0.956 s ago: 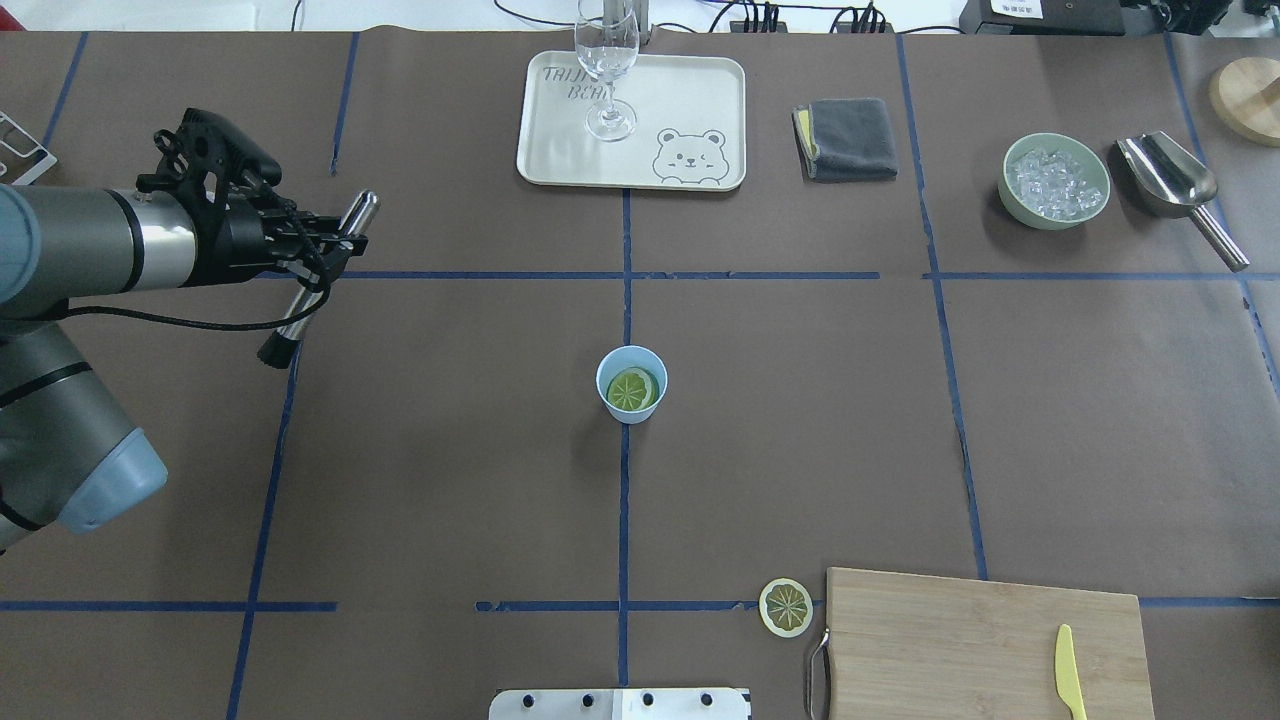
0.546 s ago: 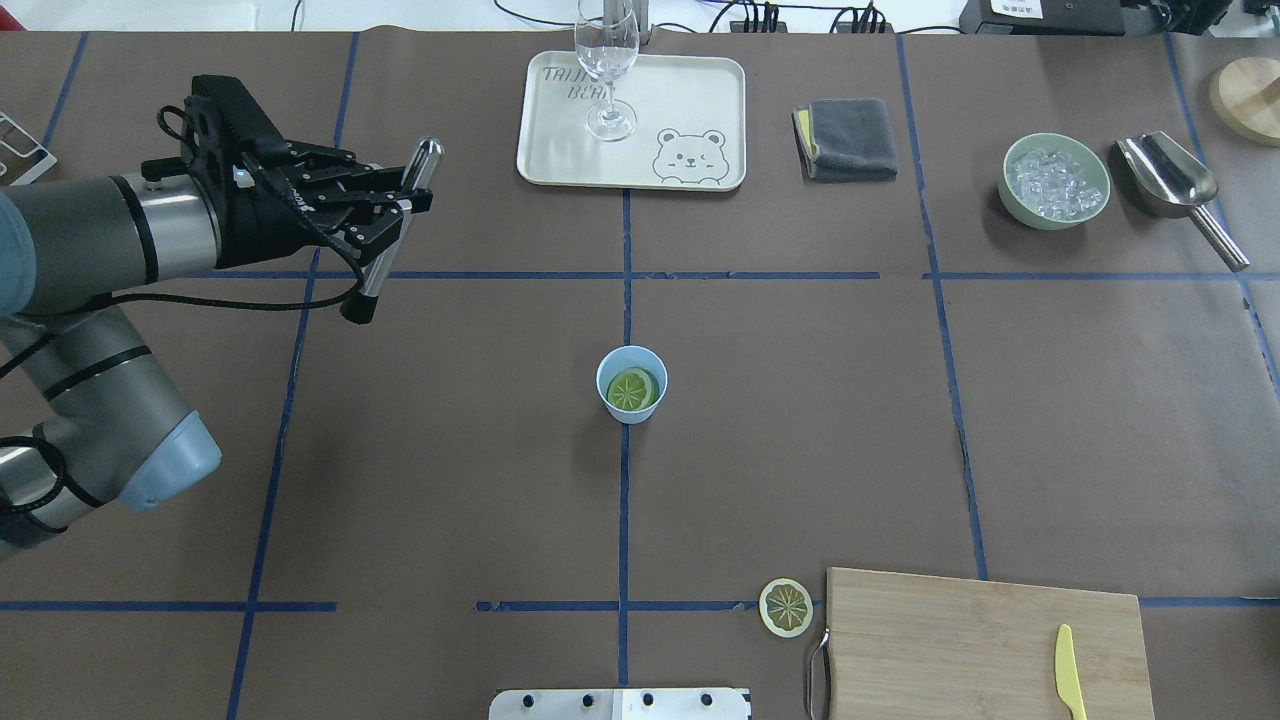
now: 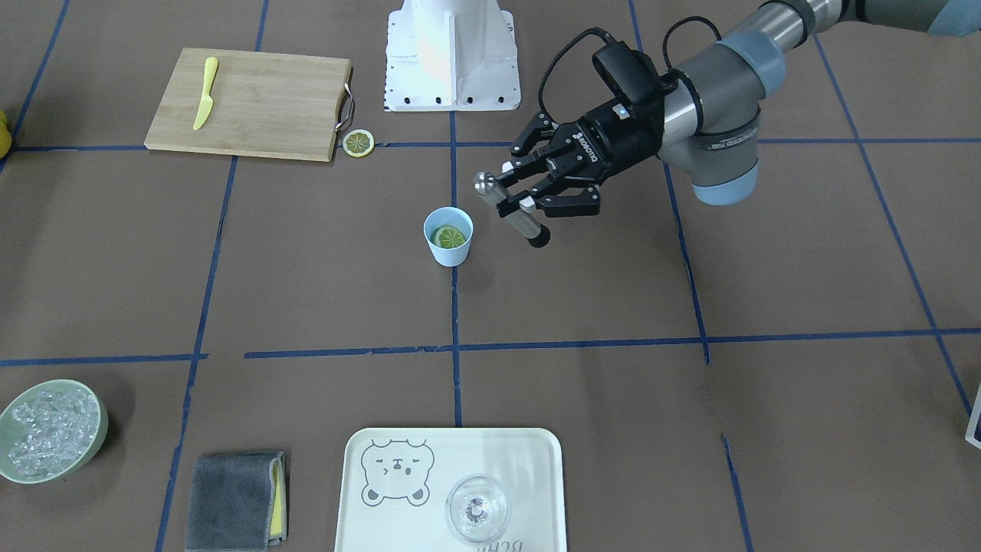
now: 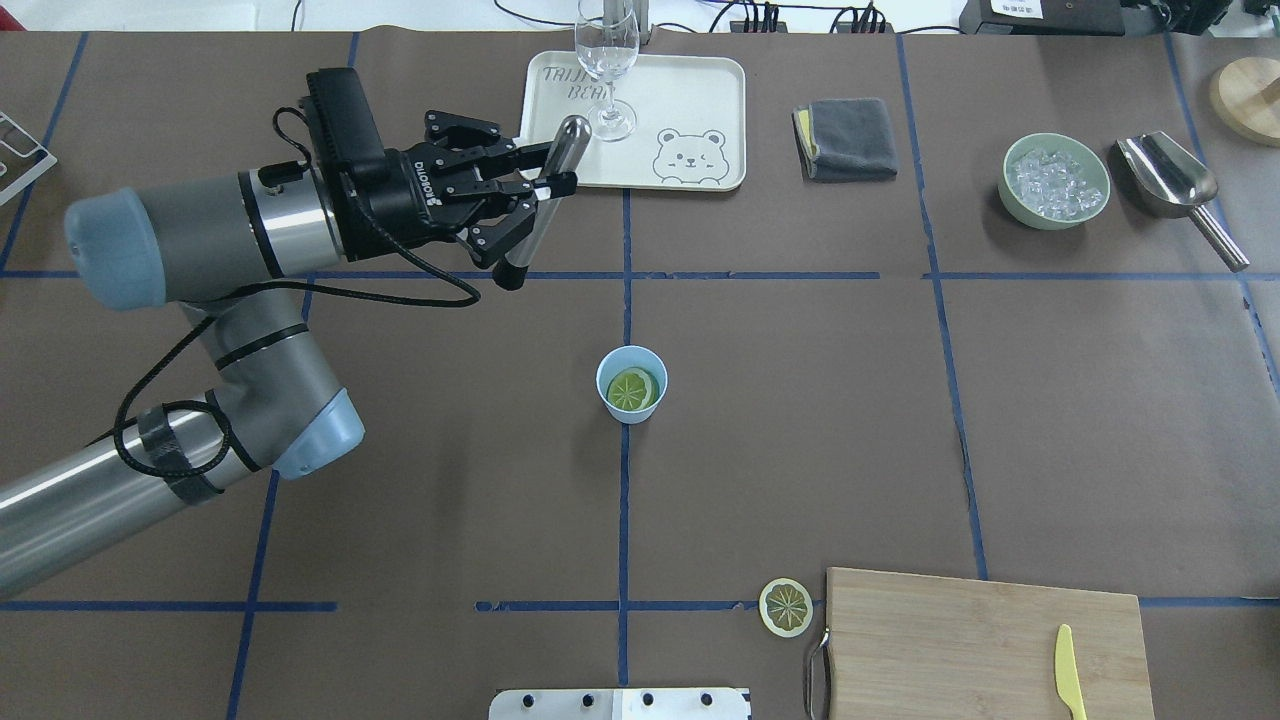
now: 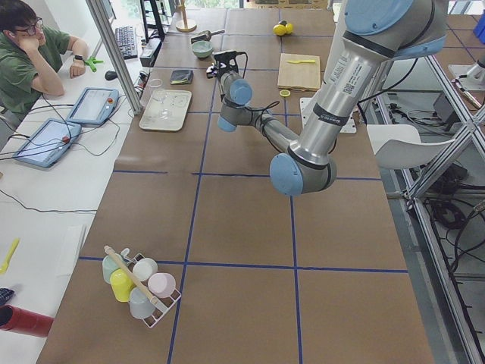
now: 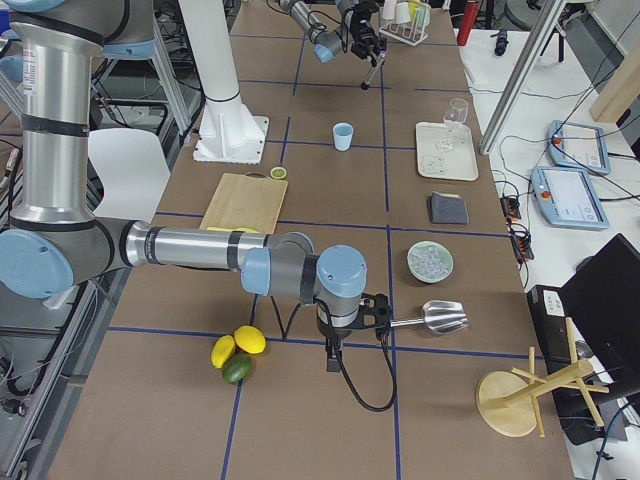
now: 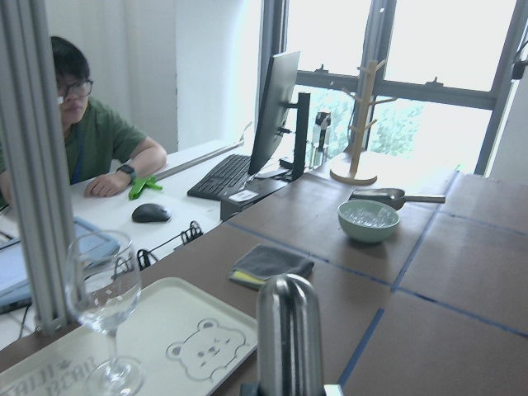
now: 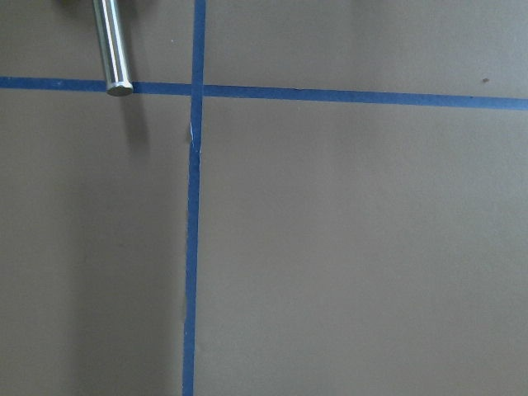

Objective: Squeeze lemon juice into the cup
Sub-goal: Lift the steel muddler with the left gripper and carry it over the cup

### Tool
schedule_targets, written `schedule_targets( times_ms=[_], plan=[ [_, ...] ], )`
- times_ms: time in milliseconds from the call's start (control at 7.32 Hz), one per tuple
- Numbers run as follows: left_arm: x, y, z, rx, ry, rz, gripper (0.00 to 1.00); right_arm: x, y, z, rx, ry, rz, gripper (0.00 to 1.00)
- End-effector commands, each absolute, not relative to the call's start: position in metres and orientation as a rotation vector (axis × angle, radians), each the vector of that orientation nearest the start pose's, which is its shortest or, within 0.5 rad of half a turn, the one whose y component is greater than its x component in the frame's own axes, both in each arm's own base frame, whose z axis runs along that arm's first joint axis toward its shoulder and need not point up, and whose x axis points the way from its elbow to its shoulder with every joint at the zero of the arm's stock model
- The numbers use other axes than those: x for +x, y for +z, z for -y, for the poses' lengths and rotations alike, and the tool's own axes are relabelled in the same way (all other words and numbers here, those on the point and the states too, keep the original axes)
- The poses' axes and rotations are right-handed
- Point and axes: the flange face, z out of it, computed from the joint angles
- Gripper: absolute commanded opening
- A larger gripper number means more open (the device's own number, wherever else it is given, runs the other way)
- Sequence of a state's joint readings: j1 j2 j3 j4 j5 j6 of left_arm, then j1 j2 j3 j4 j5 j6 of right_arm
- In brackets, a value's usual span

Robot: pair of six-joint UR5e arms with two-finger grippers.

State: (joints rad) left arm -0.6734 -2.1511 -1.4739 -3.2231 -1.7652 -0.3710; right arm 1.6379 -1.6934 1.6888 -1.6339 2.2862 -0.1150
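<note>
Left gripper (image 4: 545, 190): closed around a steel muddler (image 4: 560, 150) near its middle, black tip angled down and rounded end up.
What changed: within the last second the left arm has swung in from the left end of the table toward the centre, carrying the muddler. The front-facing view puts the raised tool just to the robot's left of the cup.
Cup (image 4: 630, 417): upright at mid-table on the central tape line, where it stood a second ago.
Lemon (image 4: 632, 391): lying inside the cup, cut face up, also unmoved.
Meaning for the task: the fruit is already in place, so the pressing itself looks like the step ahead. The approach is nearly done, but the tip is not yet over the mouth.
Room to move: bare paper lies between tool and cup. The tray (image 4: 700, 90) and stemmed glass (image 4: 606, 60) sit at the far edge. Overhead, the muddler's top looks close to the glass, yet the front view shows them well apart.
Near edge: a thin slice (image 4: 786, 607) lies beside the cutting board (image 4: 950, 640), well apart from the cup.
Right gripper (image 6: 335, 345): low near the right end, by the scoop (image 6: 440, 318); its jaws are wide apart.
</note>
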Motion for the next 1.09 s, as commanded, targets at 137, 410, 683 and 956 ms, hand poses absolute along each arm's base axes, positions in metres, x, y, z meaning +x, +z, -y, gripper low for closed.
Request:
schedule_targets(
  times_ms=[137, 410, 683, 956],
  plan=[
    [0.499, 0.229, 0.394, 1.819, 0.357, -1.447, 0.00, 0.098, 0.670, 0.428, -0.002, -0.017, 0.718, 1.00],
    [0.520, 0.228, 0.370, 1.823, 0.316, -1.450, 0.00, 0.100, 0.672, 0.427, -0.004, -0.011, 0.718, 1.00],
    [0.529, 0.218, 0.372, 1.826, 0.279, -1.440, 0.00, 0.104, 0.673, 0.425, -0.004, -0.003, 0.717, 1.00],
    [0.527, 0.213, 0.376, 1.835, 0.244, -1.426, 0.00, 0.104, 0.672, 0.427, -0.001, -0.003, 0.717, 1.00]
  ],
)
